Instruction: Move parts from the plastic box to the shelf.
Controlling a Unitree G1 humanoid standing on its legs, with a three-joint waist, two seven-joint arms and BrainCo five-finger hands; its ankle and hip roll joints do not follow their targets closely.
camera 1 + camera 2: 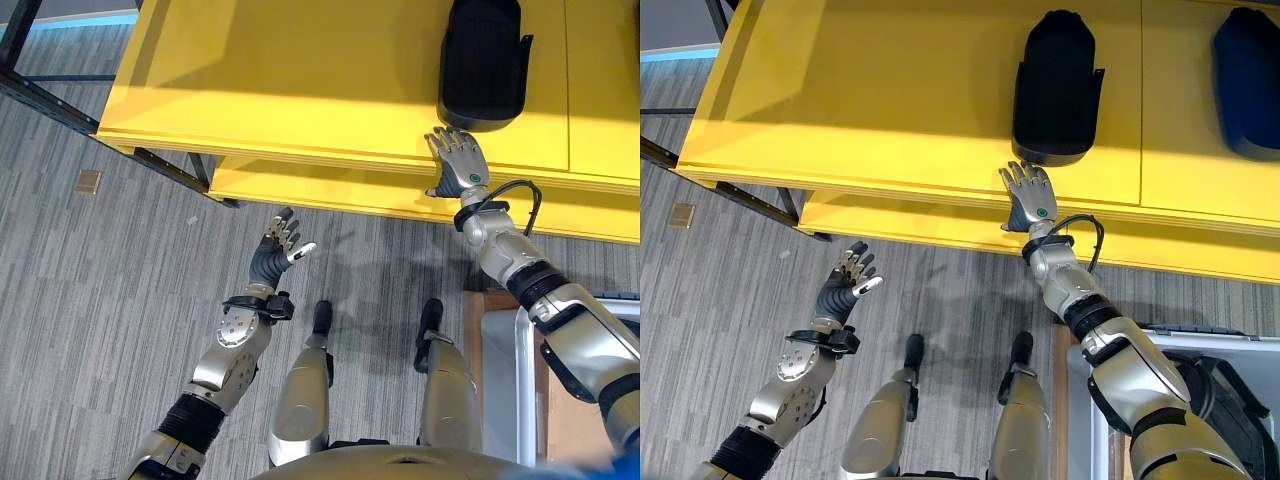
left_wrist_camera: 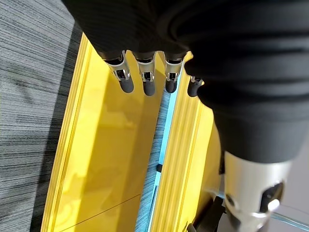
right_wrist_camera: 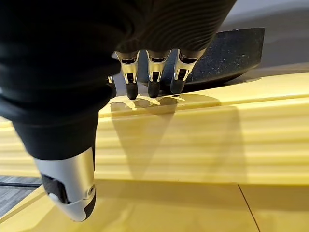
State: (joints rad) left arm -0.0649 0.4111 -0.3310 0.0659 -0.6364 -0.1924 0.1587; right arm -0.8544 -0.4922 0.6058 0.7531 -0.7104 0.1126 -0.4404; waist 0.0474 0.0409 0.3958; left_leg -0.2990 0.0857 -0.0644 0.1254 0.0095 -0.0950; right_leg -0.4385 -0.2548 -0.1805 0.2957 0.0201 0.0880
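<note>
Two tiers of a bright yellow flat-topped shelf (image 1: 890, 80) run across the scene above grey striped carpet (image 1: 90, 330), w/ a dark metal frame bar (image 1: 60, 110) angling under the shelf's left end and a small tan square tile (image 1: 88, 181) lying on the carpet nearby. Left hand (image 1: 277, 247) hangs in the air over the carpet, well apart from the shelf's front edge, fingers straight and loosely spread, thumb out to the side, holding nothing. Further right, a black moulded plastic part (image 1: 1055, 85), long w/ rounded ends, lies flat on the top tier near the front edge. Right hand (image 1: 1028, 195) is stretched up to that edge just below the part, fingers straight and slightly fanned; the right wrist view shows the dark fingertips (image 3: 153, 88) at the shelf lip just short of the part, nothing gripped. At far right on the same tier lies a dark blue moulded part (image 1: 1248, 80), apart from the black one. Low right, by the right forearm, a pale grey plastic box (image 1: 1110, 440) sits on the floor, dark contents partly visible, too hidden to tell what.
</note>
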